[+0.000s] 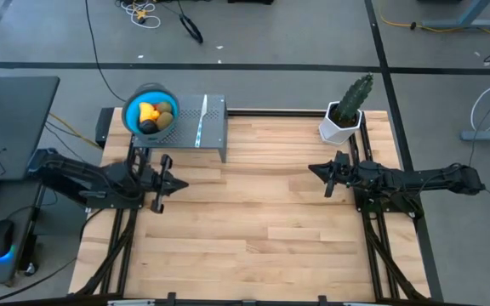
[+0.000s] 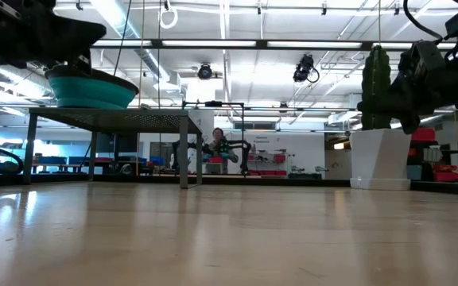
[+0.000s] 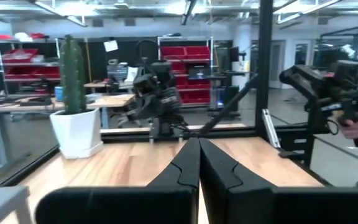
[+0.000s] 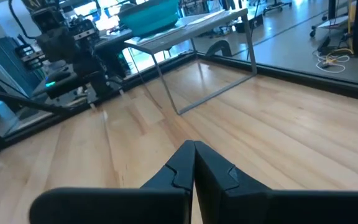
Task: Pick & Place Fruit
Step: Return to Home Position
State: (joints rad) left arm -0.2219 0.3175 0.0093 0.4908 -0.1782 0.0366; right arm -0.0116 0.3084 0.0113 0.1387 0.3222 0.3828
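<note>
Fruit part looked done. The yellow-orange oblong toy fruit (image 1: 148, 110), an olive-brown oval (image 1: 166, 118) and a small black ball (image 1: 146, 127) sat in the blue strainer bowl (image 1: 128, 106) on the grey perforated metal shelf (image 1: 214, 127). Smaller pieces were possibly in there too, too small to tell. No fruit showed on the wooden tabletop (image 1: 262, 238). The left gripper (image 1: 179, 183) and right gripper (image 1: 313, 170) hung over the table, fingers pressed together, holding nothing. Only parking the arms seemed left.

a robotics lab, with red parts bins (image 3: 188, 50), workbenches (image 3: 104, 99) and ceiling strip lights (image 2: 205, 43).
</note>
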